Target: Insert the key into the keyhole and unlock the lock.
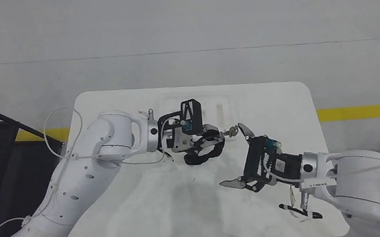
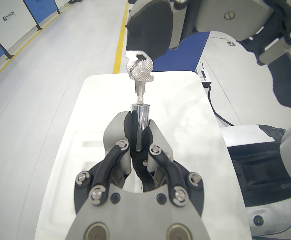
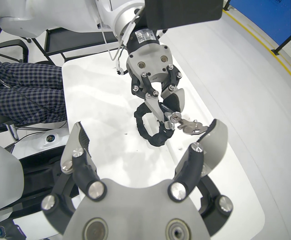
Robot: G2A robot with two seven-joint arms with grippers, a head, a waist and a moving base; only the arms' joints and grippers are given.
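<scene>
From the top view, the left gripper (image 1: 211,137) hangs above the middle of the white desk (image 1: 150,209). Its fingers are clenched on the lock (image 1: 219,134), so the lock body is kept off the surface and turned towards the other arm. The key (image 1: 230,131) sticks out of the lock, pointing at the right gripper (image 1: 237,155). The fingers of that gripper are spread wide, and one of them ends just at the key. The black cable (image 1: 200,156) of the lock hangs below as a loop.

In the left wrist view, the two dark pads press on the sides of a smooth, shiny chrome cylinder. The key blade is part way inside the keyhole (image 2: 141,105) at its end. The flat metal key head has a fine knurled pattern and carries a thin wire ring (image 2: 134,66). A black textured pad (image 2: 150,29) of the right gripper appears to touch the head. I judge the lock is held stiff like this so that a turn of the key will not rotate it.

In the right wrist view, the right fingers are released and grasp nothing. One rounded grey fingertip (image 3: 216,134) is at the key head, the other is well apart. The cable looks soft and ribbed and curls down towards the desk. The key is in, so I think the next move is closing on the head and twisting.
</scene>
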